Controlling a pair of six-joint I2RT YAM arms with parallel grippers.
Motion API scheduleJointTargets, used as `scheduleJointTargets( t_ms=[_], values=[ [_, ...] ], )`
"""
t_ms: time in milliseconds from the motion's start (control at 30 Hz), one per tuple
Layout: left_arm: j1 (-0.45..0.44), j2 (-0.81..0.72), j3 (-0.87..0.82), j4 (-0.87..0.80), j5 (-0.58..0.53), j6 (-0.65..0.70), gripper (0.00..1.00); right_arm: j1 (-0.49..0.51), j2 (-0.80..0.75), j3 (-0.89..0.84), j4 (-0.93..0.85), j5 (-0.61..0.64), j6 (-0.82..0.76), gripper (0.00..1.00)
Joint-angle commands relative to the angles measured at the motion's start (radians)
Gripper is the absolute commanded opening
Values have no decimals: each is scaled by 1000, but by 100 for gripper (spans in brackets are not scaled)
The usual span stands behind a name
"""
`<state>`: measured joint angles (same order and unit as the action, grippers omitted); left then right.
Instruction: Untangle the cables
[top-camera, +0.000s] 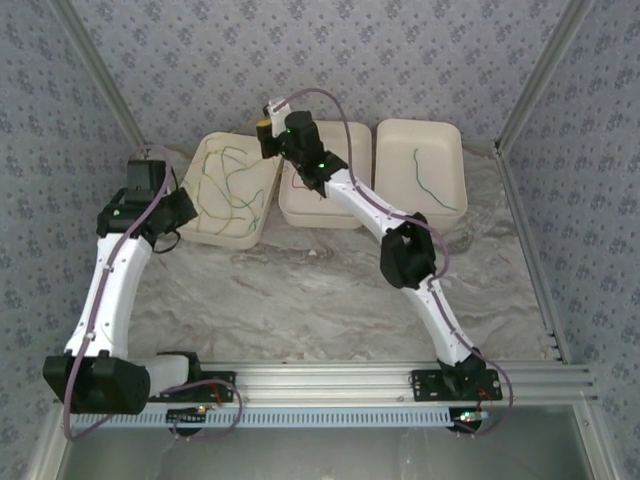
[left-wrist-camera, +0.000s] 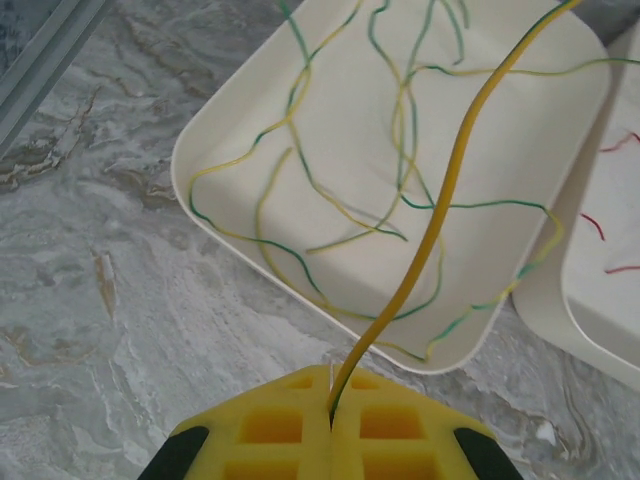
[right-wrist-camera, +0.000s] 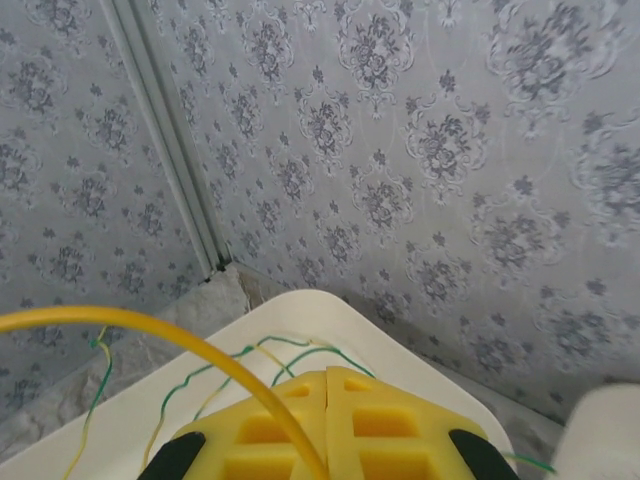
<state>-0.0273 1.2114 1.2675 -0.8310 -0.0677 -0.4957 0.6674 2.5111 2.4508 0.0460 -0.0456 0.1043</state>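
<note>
The left gripper had its fingers pressed together on a yellow cable that rose over the left tray, where green and yellow cables lay tangled. The right gripper, above that tray's far right corner, also pinched a yellow cable. One green cable lay alone in the right tray.

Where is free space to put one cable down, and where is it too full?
Free: the marble table before the trays; the right tray, holding one green wire. Crowded: the left tray, full of tangled cables; the middle tray lies under the right arm.
</note>
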Motion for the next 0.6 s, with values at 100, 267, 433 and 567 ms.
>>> scheduleJointTargets(
  t_ms=[100, 267, 433, 567],
  values=[
    [72, 72, -66, 118, 98, -22, 0, -23, 264, 287, 60, -23, 104, 0],
    [89, 148, -94, 210, 137, -49, 0, -27, 349, 304, 157, -4, 165, 0],
    [111, 232, -108, 282, 173, -99, 0, -28, 383, 338, 130, -5, 172, 9],
    [116, 292, -98, 304, 181, -132, 0, -39, 370, 354, 82, 6, 210, 39]
  ],
)
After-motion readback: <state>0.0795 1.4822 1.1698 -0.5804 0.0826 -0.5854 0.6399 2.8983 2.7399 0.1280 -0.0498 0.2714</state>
